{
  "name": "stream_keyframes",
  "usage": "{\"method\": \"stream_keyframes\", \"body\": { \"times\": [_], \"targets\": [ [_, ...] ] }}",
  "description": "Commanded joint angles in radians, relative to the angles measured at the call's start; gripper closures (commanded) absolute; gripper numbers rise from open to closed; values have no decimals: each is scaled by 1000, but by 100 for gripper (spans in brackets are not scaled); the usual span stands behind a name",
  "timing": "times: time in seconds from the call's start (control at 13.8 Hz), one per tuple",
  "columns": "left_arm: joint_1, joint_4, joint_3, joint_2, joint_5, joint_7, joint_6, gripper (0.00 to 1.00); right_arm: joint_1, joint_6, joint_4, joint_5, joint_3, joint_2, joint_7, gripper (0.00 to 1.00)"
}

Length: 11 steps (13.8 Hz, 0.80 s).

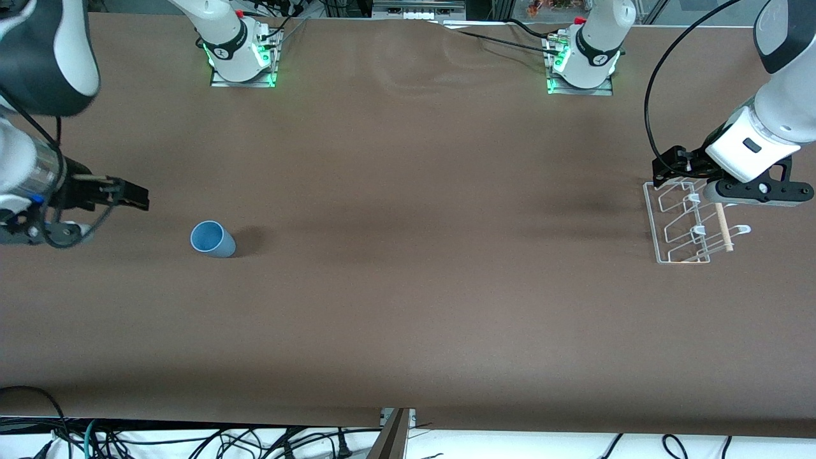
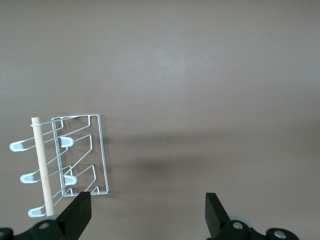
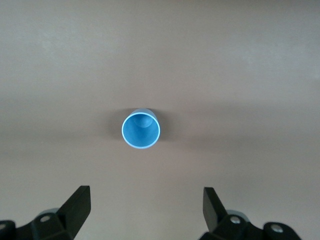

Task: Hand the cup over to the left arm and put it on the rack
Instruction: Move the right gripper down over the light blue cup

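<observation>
You saw the cup (image 1: pixel 213 240) standing upright, mouth up, on the brown table (image 1: pixel 408 306) toward the right arm's end. The right gripper (image 1: pixel 131 194) hung above the table near it. The left gripper (image 1: pixel 669 167) hovered over the rack (image 1: pixel 685 223), whose wooden dowel (image 1: pixel 724 228) jutted out.

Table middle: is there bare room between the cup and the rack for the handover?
Yes. The brown table lies bare between the cup and the rack. It is crowded only at the ends: the open right gripper hangs beside the cup, and the open left gripper over the rack's edge.
</observation>
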Motion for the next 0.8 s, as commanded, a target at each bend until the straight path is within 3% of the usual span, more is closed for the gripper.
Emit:
{"method": "stream_keyframes", "body": {
  "times": [0.0,0.43,0.72],
  "targets": [
    [6,-15,-4,-22,-23,1,-9,0,-14,25,6,-9,10,86,-7,1],
    [6,-15,-4,-23,-23,1,-9,0,-18,151,-23,-4,10,217,-8,1],
    [6,-15,-5,-23,-23,1,-11,0,-30,284,-140,-1,10,239,-14,1]
  ]
}}
